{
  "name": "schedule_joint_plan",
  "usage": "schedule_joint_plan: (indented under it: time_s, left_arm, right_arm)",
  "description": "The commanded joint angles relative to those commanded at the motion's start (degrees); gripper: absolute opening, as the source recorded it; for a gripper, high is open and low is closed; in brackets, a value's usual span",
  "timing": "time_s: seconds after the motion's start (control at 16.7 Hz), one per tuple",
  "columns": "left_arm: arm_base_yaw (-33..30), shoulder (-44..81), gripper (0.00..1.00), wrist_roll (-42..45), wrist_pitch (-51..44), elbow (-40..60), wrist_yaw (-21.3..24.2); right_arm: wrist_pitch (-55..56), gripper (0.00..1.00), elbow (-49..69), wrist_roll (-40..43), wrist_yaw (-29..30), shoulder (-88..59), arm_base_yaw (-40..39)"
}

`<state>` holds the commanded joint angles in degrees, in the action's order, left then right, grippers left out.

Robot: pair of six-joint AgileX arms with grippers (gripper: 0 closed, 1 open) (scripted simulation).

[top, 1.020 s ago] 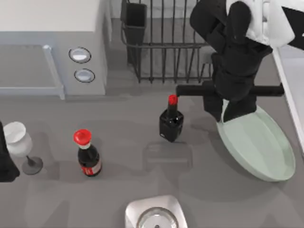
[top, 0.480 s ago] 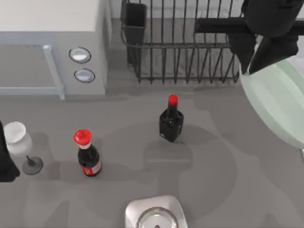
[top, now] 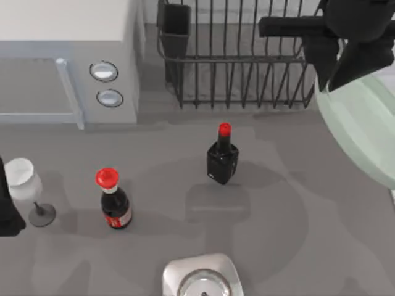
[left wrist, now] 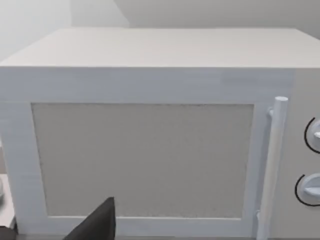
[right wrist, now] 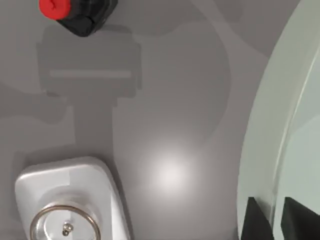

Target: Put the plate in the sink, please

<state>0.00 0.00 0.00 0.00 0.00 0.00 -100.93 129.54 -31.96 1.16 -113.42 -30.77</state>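
Since the earlier frames, the right gripper [top: 333, 77] has lifted the plate [top: 364, 132] off the table and carried it to the top view's right edge, beside the black wire dish rack [top: 234, 55]. Its fingers [right wrist: 257, 220] pinch the plate's rim, holding it tilted above the grey table [top: 185, 185]. Left arm sits parked at the left edge, near the wine glass [top: 24, 185].

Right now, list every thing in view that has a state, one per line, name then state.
plate: lifted off the table, tilted, rim pinched by the right gripper
right gripper: shut on the plate's rim, beside the dish rack
left gripper: parked facing the microwave
microwave: door closed
cola bottle: upright, red cap on
dark bottle: upright, red cap on
wine glass: upright
dish rack: upright
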Motion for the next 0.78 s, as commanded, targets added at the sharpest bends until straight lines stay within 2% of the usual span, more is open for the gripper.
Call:
schedule_joint_plan:
  time_s: [0.24,0.6,0.78]
  left_arm:
    - [0.0,0.0,1.0,0.0,0.0,0.0,0.0]
    - [0.0,0.0,1.0,0.0,0.0,0.0,0.0]
    - [0.0,0.0,1.0,0.0,0.0,0.0,0.0]
  right_arm:
    - [-0.4,0.0,8.6,7.9,-0.1,-9.0,8.0]
    - [-0.3,0.0,28.8,27.4,-0.5,-33.7,27.6]
    - [0.1,0.0,35.1,33.9,-0.6,-40.4,34.1]
